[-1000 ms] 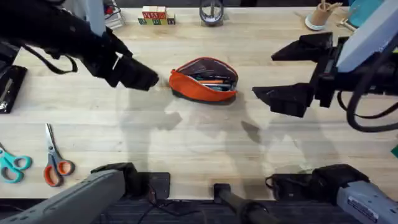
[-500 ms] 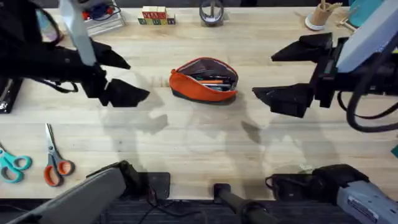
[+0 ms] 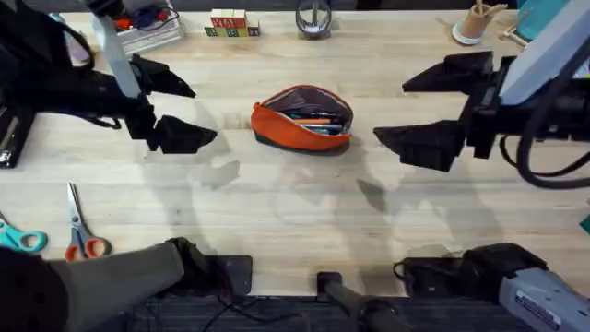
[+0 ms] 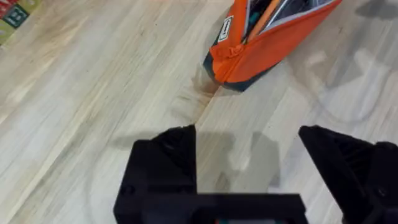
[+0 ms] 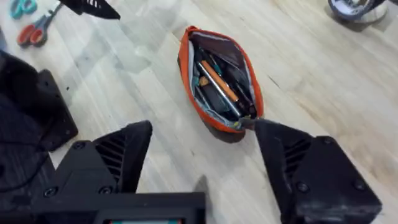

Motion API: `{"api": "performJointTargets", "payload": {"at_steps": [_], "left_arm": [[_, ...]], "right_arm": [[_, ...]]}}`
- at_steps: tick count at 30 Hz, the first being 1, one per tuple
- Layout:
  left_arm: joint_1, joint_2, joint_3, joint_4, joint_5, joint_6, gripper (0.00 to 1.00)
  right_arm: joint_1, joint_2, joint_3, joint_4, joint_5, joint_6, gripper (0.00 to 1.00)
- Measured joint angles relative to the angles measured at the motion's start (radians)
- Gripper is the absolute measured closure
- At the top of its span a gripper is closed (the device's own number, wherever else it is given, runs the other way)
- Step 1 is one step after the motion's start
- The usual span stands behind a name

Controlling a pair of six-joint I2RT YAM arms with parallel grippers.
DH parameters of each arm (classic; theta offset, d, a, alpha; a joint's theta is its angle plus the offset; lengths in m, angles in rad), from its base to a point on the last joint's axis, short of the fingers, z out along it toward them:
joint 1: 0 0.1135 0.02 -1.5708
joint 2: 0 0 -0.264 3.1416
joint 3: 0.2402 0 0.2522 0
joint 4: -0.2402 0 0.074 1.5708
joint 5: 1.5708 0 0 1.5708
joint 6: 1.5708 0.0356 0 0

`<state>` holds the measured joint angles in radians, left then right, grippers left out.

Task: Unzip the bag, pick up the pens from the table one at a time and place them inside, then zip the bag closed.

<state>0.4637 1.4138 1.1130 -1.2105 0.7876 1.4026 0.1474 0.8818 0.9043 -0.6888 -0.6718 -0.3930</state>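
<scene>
Your bag (image 3: 302, 116) sits mid-tabletop (image 3: 277, 212), an oblong pouch of orange fabric over a dark base, its top zipper undone and the mouth gaping to show grey lining. Inside you can see the pens (image 5: 219, 81), one orange stick lying lengthwise among darker items. A small white label is sewn at the zipper end (image 4: 225, 28); its print is too small to read. The tabletop is pale wooden planking with soft grain and a brown knot just beside the bag's end in your left wrist view.

Your left gripper (image 3: 175, 109) hangs to the left of the bag, near it but apart, its black fingers spread wide and empty. Your right gripper (image 3: 433, 106) hangs to the right of the bag, fingers likewise parted with nothing between them.

Orange-handled scissors (image 3: 81, 235) and a teal-handled pair (image 3: 17, 238) lie at the near left. Lettered wooden blocks (image 3: 230, 23) stand at the far edge; the letters cannot be made out.
</scene>
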Motion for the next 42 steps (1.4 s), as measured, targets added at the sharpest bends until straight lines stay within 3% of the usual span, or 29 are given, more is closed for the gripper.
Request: {"api": "performJointTargets", "payload": {"at_steps": [9, 17, 27, 42], "left_arm": [[0.000, 0.065, -0.001, 0.014, 0.003, 0.020, 0.008], [0.000, 0.064, -0.001, 0.014, 0.005, 0.023, 0.007], [0.000, 0.064, -0.001, 0.014, 0.005, 0.024, 0.008], [0.000, 0.064, -0.001, 0.014, 0.005, 0.023, 0.008]], "right_arm": [[0.000, 0.000, 0.014, -0.002, 0.077, 0.096, 0.003], [0.049, 0.024, 0.139, 0.000, 0.165, 0.121, 0.004], [0.161, 0.280, 0.347, -0.042, 0.217, 0.132, 0.004], [0.392, 0.665, 0.717, -0.124, 0.411, 0.132, 0.005]]}}
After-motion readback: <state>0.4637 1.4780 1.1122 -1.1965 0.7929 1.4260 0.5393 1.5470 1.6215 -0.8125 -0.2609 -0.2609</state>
